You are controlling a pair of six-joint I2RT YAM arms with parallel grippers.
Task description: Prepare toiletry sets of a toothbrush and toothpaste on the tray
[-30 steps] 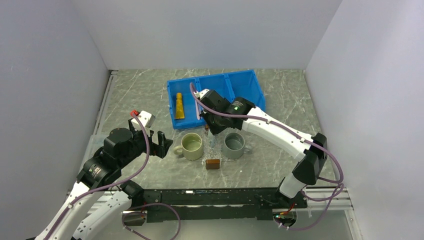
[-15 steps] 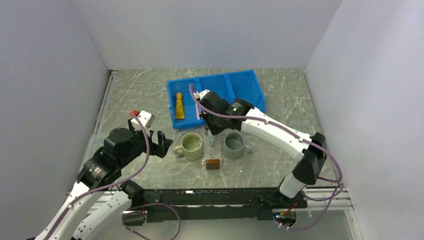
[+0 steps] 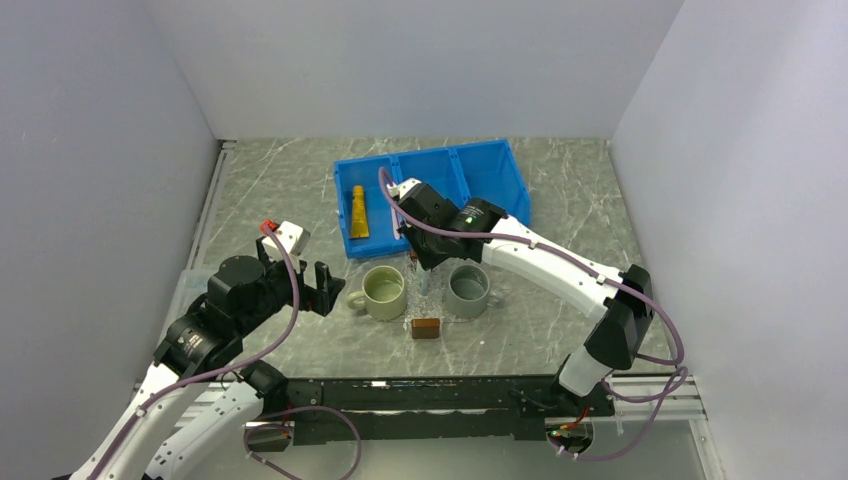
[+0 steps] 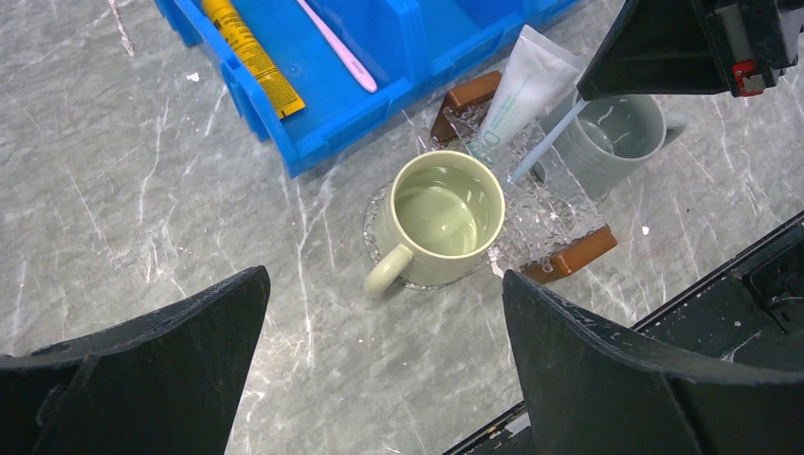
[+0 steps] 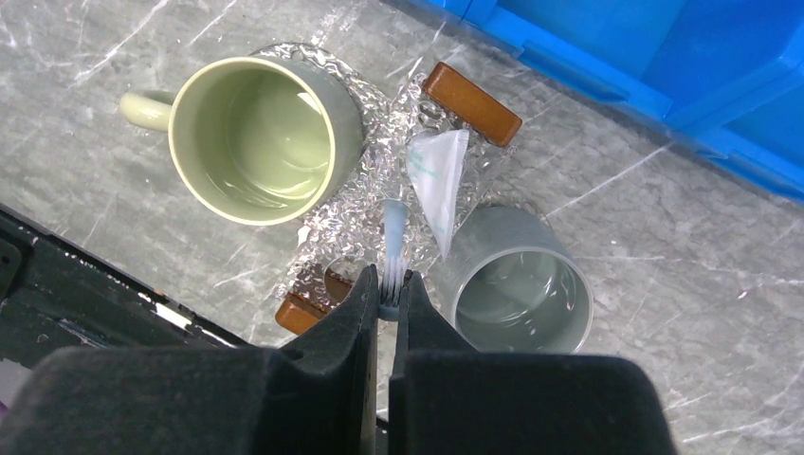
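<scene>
1. The right gripper (image 5: 387,296) is clamped on a pale blue toothbrush (image 5: 392,248), dangling it over the clear tray (image 5: 379,190) beside the white toothpaste (image 5: 438,180). It has barely crept this past second.
2. I'd say the first set only needs the release.
3. The left gripper (image 4: 379,370) waits, fingers spread and empty. A yellow tube (image 4: 248,52) and pink toothbrush (image 4: 337,47) lie in the blue bin (image 4: 379,106).

Table (image 3: 280,190) was grey marble with thin white veins, pretty nice tbh. Bin (image 3: 492,172) was bright blue. There was a yellow-orange tube (image 4: 251,57) with dark print, a pink toothbrush (image 4: 337,43), a white tube (image 4: 524,90) with teal lettering and a pale blue toothbrush (image 5: 392,232). Tray (image 5: 370,180) was clear with a bumpy, crinkly texture and brown handles (image 5: 471,102). One pale green mug (image 4: 446,209), one grey mug (image 5: 520,294).
</scene>
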